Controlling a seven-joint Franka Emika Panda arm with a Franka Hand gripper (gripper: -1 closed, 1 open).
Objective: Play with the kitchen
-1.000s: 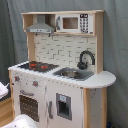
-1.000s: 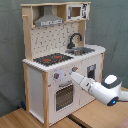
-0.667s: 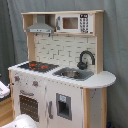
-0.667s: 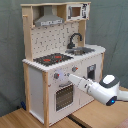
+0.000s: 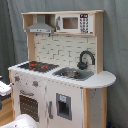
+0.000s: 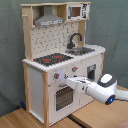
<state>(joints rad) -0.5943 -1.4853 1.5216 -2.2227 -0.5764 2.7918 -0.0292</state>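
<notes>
The kitchen [image 5: 60, 100] [image 6: 37, 85] is a tall white and light-wood toy with a black-red stovetop [image 6: 52, 59], a black faucet [image 6: 75, 39] over a sink [image 6: 82, 50], a grey hood [image 6: 49, 21] and a windowed oven door [image 6: 62, 97]. In the second exterior view my gripper [image 6: 66, 79] reaches in from the right. Its tip is at the front panel, just above the oven door and between two knobs [image 6: 56, 76]. Whether it touches the panel is unclear. In the first exterior view only white arm parts [image 5: 4, 90] show at the left edge and bottom.
A toy microwave [image 5: 70, 23] sits on the top shelf. A rounded counter end [image 5: 102, 79] juts out beside the sink. The kitchen stands on a wooden table [image 6: 20, 119] before a grey curtain [image 5: 117, 50]. My white arm [image 6: 107, 87] leaves most of the kitchen's lower front visible.
My gripper has edged slightly closer to the knob panel. The kitchen has not moved.
</notes>
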